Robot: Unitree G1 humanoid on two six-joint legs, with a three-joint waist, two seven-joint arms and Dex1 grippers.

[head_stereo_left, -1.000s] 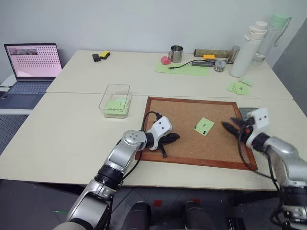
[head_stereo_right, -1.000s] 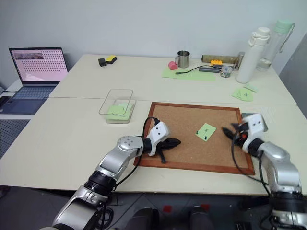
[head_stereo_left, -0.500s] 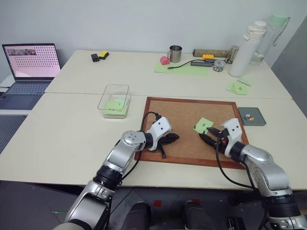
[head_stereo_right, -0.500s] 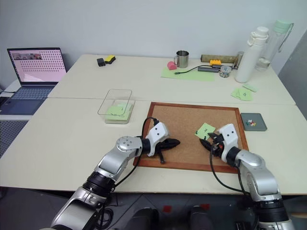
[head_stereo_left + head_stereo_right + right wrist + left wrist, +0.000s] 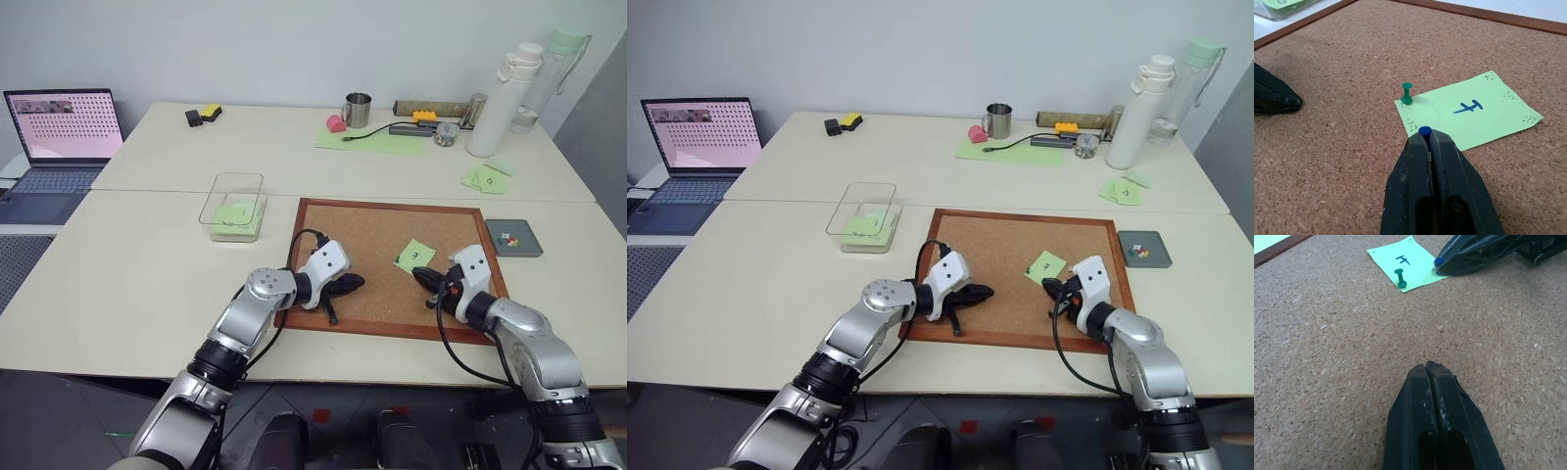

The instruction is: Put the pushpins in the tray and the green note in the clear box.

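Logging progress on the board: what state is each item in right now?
Green note: pinned flat on the cork board.
Green pushpin: stuck upright in the note.
Blue pushpin: gripped by the shut right gripper.
Left gripper: shut, empty.
Tray: holds pushpins.

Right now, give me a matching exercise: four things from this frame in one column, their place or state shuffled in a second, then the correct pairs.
Things:
1. green pushpin
2. blue pushpin
3. tray
4. clear box

Places or states:
A. on the table to the right of the corkboard
B. standing free in the green note, ungripped
C. on the table to the left of the corkboard, green paper inside
D. clamped in the right end effector at the note's edge

Pairs: 1-B, 2-D, 3-A, 4-C
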